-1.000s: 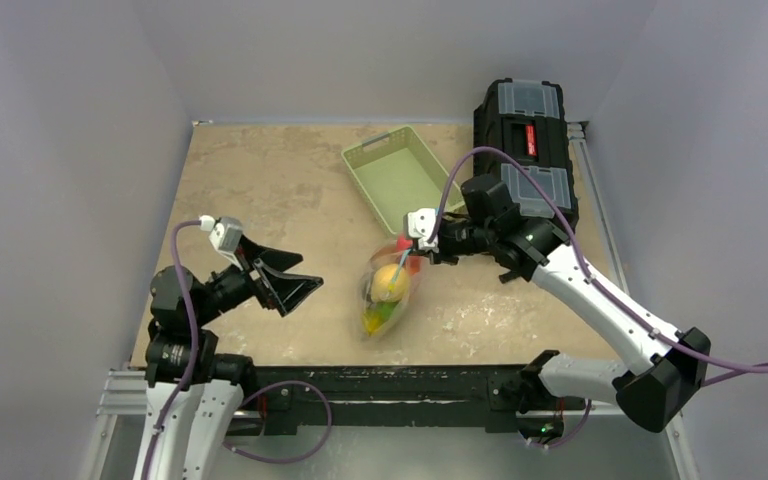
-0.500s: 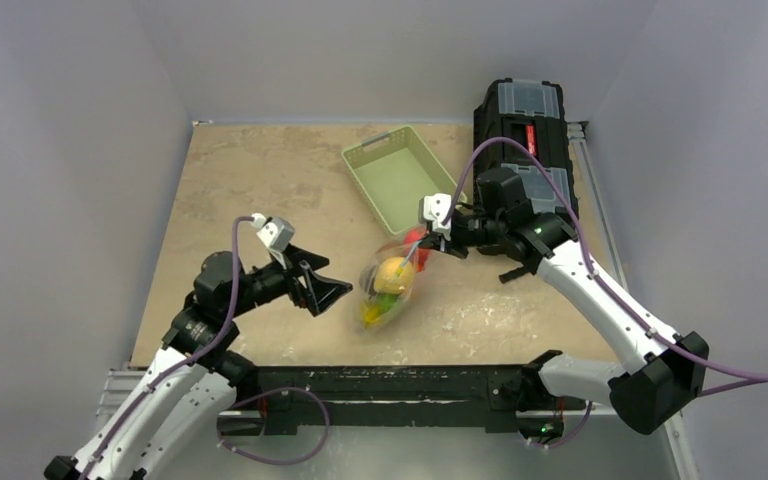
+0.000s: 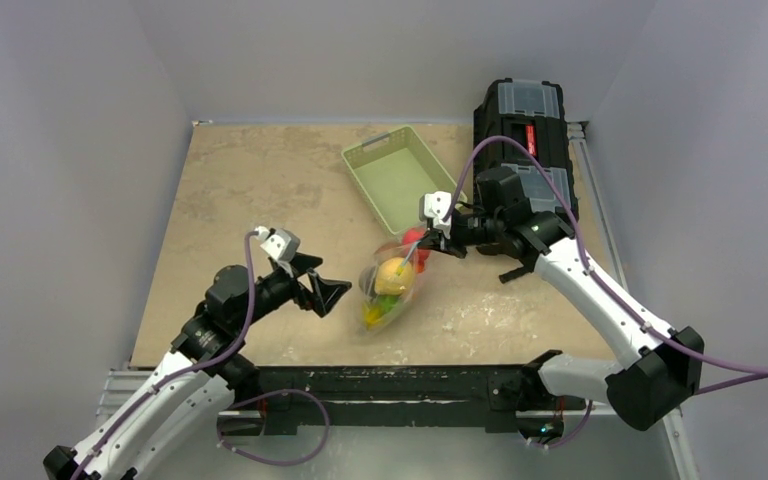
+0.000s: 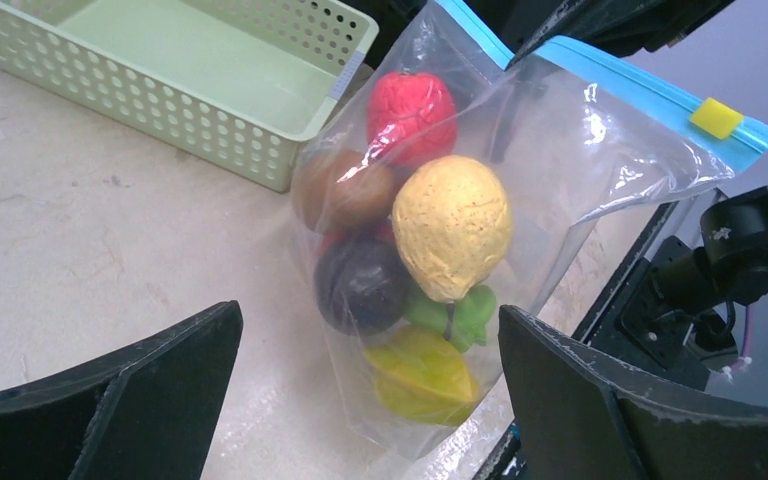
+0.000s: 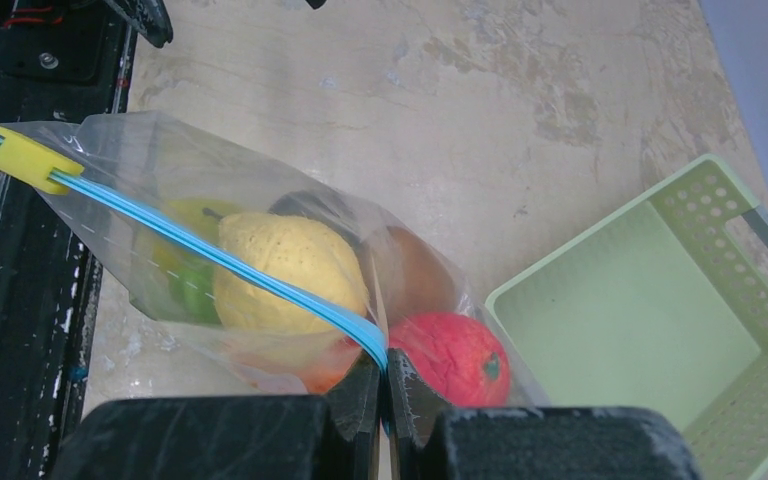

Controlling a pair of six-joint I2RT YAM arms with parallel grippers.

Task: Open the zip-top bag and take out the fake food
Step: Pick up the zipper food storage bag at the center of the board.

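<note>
the right end effector (image 5: 381, 378) is clenched on the teal-blue zip strip (image 5: 210, 258) of the zip-top bag (image 5: 110, 205), with the strip pinched between its two closed fingers partway along its length. from the grip the strip runs to a yellow slider (image 5: 18, 158) at the bag's corner. whether the seal is parted anywhere cannot be told. the bag hangs from that grip over the near middle of the desk (image 3: 260, 190), and its lower end seems to rest on the surface.

the fake food (image 4: 430, 240) is all inside the bag. a red strawberry-like piece (image 4: 412, 110) sits highest, just under the pinched strip. below it are a round brown piece (image 4: 345, 190) and a bumpy yellow lemon (image 4: 452, 225). lower still are a dark purple piece (image 4: 360, 285), a small green piece (image 4: 455, 318) and a yellow piece (image 4: 422, 372) at the bottom.

the left end effector (image 4: 367, 320) is released, fingers spread wide. it is level with the upper part of the bag and points at it from the left, near the plastic but apart from it.

just behind the top of the bag sits the pale green basket (image 3: 375, 143). a black toolbox (image 3: 525, 130) stands at the desk's far right corner, beyond the right arm.
</note>
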